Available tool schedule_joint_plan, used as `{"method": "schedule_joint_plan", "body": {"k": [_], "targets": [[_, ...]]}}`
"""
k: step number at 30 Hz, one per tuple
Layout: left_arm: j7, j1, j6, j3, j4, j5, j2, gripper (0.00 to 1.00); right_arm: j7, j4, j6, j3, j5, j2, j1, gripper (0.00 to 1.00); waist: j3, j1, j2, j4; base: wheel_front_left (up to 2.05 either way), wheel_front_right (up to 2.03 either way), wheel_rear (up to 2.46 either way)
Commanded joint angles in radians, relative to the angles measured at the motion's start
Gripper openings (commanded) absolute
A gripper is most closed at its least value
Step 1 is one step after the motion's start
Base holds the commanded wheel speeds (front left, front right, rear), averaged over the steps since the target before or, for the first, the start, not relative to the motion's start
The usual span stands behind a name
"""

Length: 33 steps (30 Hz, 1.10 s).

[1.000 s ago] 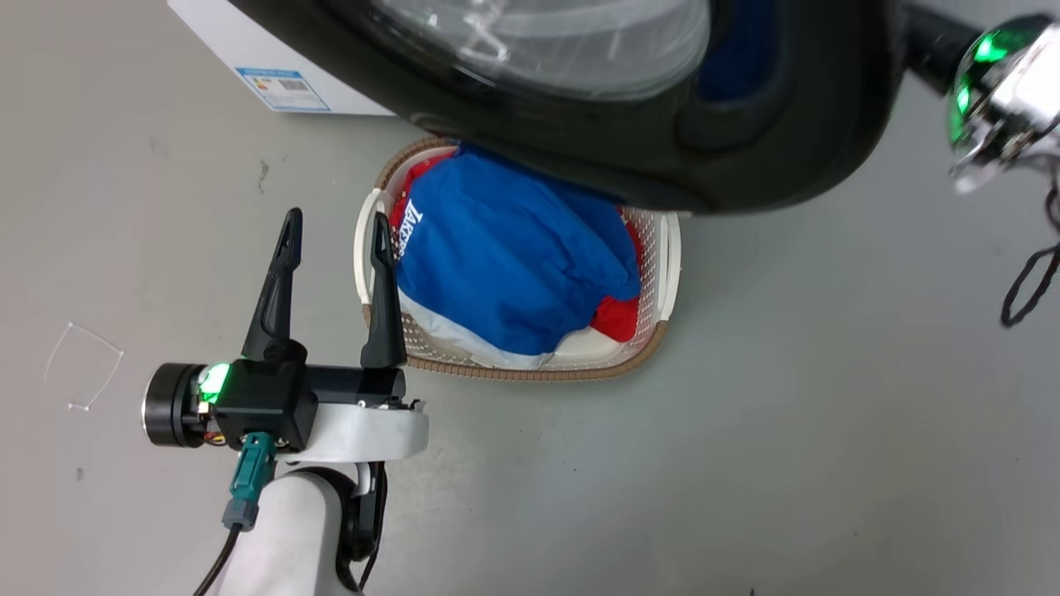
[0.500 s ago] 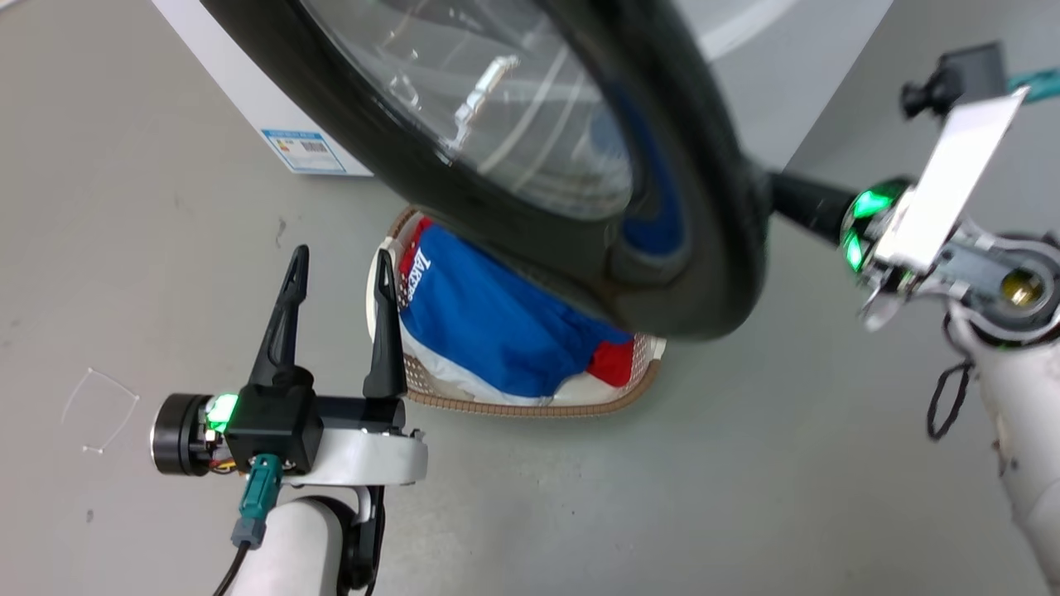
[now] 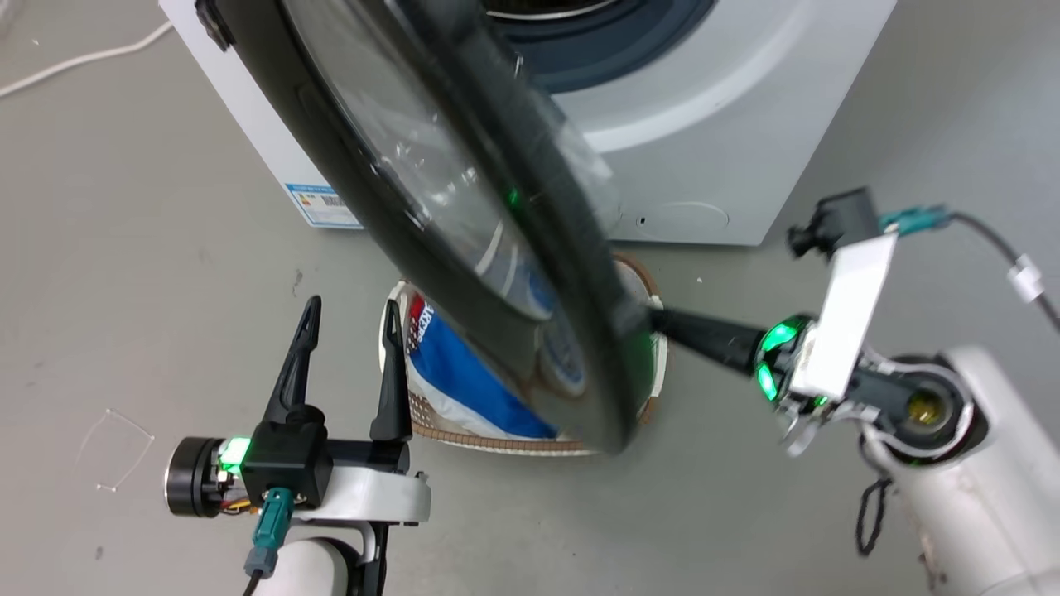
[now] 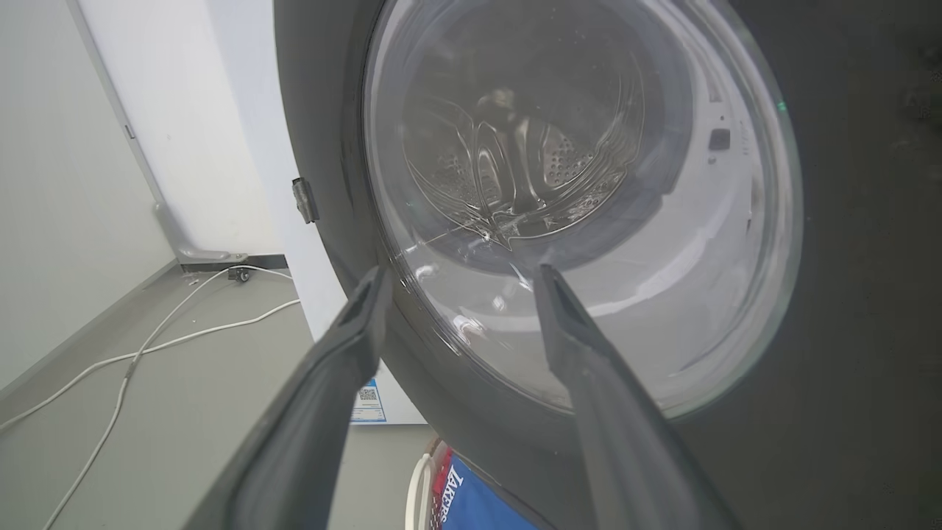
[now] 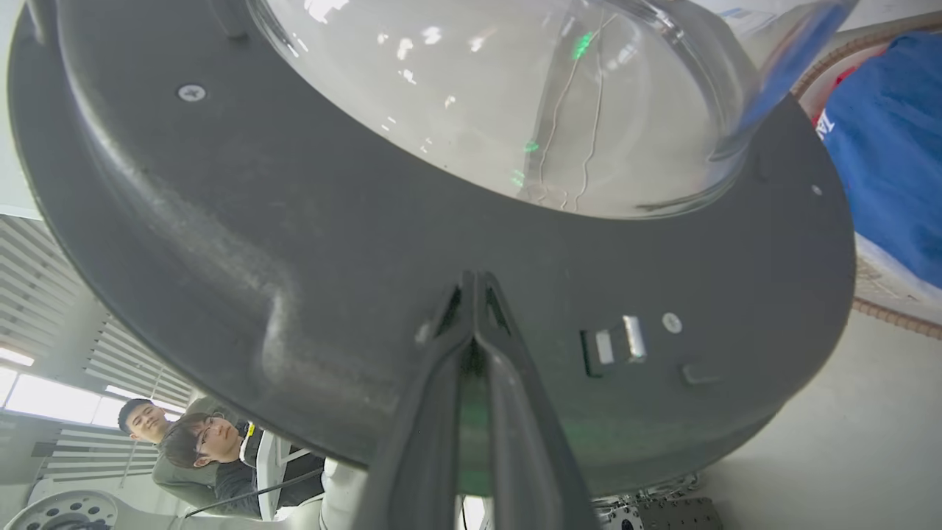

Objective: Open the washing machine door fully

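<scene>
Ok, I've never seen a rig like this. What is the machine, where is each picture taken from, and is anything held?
It is a wheeled robot with two arms, facing a white washing machine. One picture looks down from its head; the other two look forward from each wrist. The round black door stands partly open. The right gripper has its fingers shut, tips against the door's inner side, gripping nothing. The left gripper is open, empty, near a basket of blue and red clothes on the floor.
</scene>
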Motion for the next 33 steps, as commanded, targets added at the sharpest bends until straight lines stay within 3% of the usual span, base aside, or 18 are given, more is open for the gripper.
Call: {"method": "schedule_joint_plan", "body": {"k": [1, 22, 33], "targets": [[-0.003, 0.014, 0.005, 0.001, 0.002, -0.002, -0.001, 1.00, 0.007, -0.011, 0.003, 0.017, 0.004, 0.018, 0.036, 0.00, -0.020, 0.0001, 0.0000, 0.003, 0.00, 0.00, 0.00], [-0.003, 0.086, 0.004, 0.007, 0.021, -0.001, -0.001, 1.00, -0.029, 0.001, 0.003, 0.039, 0.022, 0.130, 0.204, 0.00, -0.121, 0.0001, 0.0000, 0.001, 0.00, 0.00, 0.00], [-0.003, 0.159, 0.000, 0.018, 0.039, 0.007, -0.001, 1.00, -0.155, -0.067, 0.003, -0.102, 0.036, 0.133, 0.356, 0.00, -0.235, 0.0001, 0.0000, -0.023, 0.00, 0.00, 0.00]]}}
